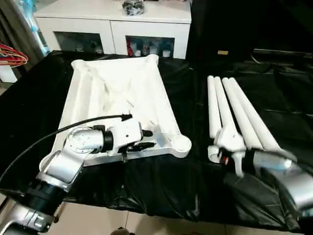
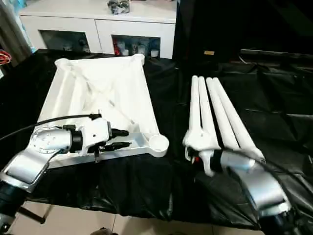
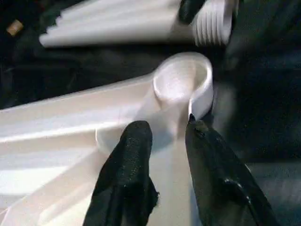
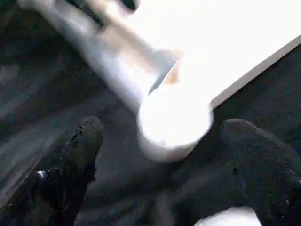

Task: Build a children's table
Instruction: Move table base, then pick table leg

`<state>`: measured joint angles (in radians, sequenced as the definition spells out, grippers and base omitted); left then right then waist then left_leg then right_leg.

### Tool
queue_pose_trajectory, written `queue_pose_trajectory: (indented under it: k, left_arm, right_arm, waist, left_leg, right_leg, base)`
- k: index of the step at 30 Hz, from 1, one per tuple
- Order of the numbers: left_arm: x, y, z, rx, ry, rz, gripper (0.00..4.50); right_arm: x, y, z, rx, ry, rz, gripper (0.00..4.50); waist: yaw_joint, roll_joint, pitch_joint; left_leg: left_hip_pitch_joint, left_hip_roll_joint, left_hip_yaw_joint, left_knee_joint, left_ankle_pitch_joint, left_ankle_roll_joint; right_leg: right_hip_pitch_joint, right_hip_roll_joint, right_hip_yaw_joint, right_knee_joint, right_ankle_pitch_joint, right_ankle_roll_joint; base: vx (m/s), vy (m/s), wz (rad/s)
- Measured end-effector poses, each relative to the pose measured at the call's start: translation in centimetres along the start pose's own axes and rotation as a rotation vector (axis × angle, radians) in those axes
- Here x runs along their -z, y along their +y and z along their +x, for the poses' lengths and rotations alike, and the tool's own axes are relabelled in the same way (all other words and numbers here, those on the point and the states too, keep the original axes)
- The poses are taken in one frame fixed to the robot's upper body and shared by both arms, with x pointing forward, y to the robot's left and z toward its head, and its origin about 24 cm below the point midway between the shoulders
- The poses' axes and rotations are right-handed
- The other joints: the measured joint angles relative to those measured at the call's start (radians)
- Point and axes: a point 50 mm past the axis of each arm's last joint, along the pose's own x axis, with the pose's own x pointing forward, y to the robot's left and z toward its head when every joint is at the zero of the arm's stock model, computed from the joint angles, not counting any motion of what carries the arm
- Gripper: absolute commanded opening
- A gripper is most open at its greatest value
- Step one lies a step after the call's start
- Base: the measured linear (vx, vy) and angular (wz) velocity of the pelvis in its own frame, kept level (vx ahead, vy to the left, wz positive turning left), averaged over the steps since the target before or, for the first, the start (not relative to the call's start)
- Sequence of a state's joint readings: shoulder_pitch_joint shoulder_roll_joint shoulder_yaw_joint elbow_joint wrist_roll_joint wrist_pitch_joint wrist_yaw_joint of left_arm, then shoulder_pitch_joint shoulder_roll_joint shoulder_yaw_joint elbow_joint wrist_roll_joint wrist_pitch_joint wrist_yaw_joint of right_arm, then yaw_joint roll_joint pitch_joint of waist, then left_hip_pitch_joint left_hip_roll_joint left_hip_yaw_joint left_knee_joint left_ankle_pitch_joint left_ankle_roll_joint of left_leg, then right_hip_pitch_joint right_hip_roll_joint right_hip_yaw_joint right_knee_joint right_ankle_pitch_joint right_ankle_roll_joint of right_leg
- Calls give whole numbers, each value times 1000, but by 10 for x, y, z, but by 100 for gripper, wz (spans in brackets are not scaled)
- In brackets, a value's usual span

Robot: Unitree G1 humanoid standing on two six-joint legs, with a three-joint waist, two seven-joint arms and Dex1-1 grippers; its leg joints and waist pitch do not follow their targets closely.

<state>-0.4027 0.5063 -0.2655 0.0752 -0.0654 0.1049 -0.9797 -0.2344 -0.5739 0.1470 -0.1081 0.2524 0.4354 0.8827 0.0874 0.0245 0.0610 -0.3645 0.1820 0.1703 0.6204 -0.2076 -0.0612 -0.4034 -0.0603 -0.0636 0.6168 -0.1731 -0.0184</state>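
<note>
White plastic rectangular tabletop point(image 1: 117, 93) is lying underside-up, ribs and X-brace showing, on the table draped in black cloth point(image 1: 161, 186), toward the robot's left. Four long white tapered tube legs point(image 1: 234, 112) are lying bundled side by side on the cloth to the right, apart from the top.

Left gripper point(image 3: 167, 141) is sitting over the near rim, just short of the round corner socket point(image 1: 181, 143), its black fingers point(image 3: 129, 165) parted a little with the rim between them; whether they are gripping or letting go I cannot tell.

Right gripper point(image 4: 160, 165) is standing wide apart with nothing clamped, over the near ends of the legs.

Risks, judged:
- top is sliding on the slick cloth if the left hold is slack;
- closing on the bundle could be catching two legs, or rolling them apart;
- folds in the cloth could be snagging a leg end;
- a tilted leg could be jamming at the socket.

No brand, label or legible writing anywhere.
</note>
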Motion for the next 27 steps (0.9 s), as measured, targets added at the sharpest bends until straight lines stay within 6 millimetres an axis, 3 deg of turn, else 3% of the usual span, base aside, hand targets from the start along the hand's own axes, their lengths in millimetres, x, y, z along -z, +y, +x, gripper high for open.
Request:
queue_pose_trajectory:
  k: [4, 6, 10, 20, 27]
  left_arm:
    - [-4, 13, -4, -119, 18, 21, 199]
    - [-3, 19, -4, -188, 32, 7, 214]
    - [-2, 20, 0, -223, 27, -42, 238]
    - [-15, 3, 6, -115, -23, -103, 332]
    - [-15, 0, 4, -94, -11, -105, 332]
  right_arm:
    - [-28, -26, 11, 234, -106, 45, 450]
    - [-31, -38, 15, 358, -94, 88, 450]
    - [-21, -50, 28, 515, -18, 236, 450]
    - [-4, -61, 39, 657, 152, 429, 450]
    - [1, -60, 39, 677, 198, 452, 450]
  waist:
    - [-6, 0, 0]
    - [-4, 0, 0]
    - [-1, -1, 0]
    - [-2, -1, 0]
    - [-2, -1, 0]
  left_leg:
    - [1, 0, -1, 0, 2, -4]
    - [5, 0, -1, 0, 4, -6]
    - [4, 0, -1, 0, 5, -7]
    - [0, 1, -1, 0, 5, -7]
    - [0, 1, -1, 0, 6, -8]
  right_leg:
    - [-1, 1, -1, 2, 0, 0]
    - [0, 1, 0, 3, 0, 0]
    - [0, 0, 0, 3, 0, 0]
    - [-3, 1, 0, 3, 2, -3]
    - [-3, 1, 0, 3, 1, -1]
  base:
    - [0, 0, 0]
    - [0, 0, 0]
    - [0, 0, 0]
    - [0, 0, 0]
    - [0, 0, 0]
